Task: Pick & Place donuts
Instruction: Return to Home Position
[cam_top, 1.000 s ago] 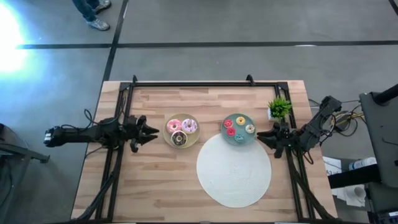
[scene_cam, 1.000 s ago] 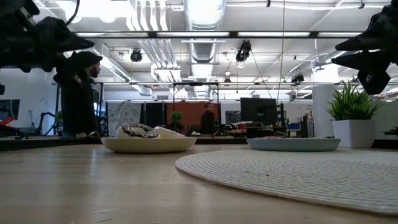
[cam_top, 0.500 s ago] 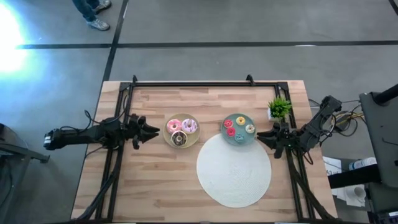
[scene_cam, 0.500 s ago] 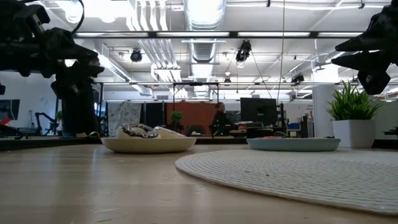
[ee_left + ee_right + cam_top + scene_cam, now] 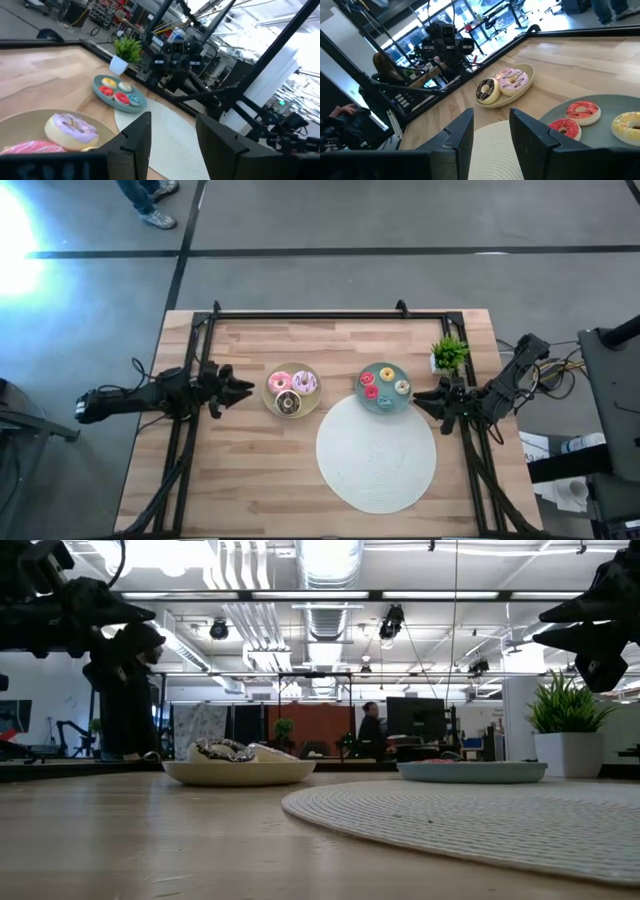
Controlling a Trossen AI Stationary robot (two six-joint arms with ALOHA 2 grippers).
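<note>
- Left jaws spread, empty, hovering over the counter's point(image 5: 250, 480) left edge; right jaws likewise spread, empty, at the right edge.
- White mat point(image 5: 377, 470) nearest, right of centre.
- Beyond it, beige plate point(image 5: 238, 774) holds pink donut point(image 5: 280, 382), purple-white donut point(image 5: 304, 383), brown donut point(image 5: 287, 402); teal plate point(image 5: 470, 772) to its right holds five mini donuts point(image 5: 372, 392).
- Potted plant point(image 5: 449, 352) far right.
</note>
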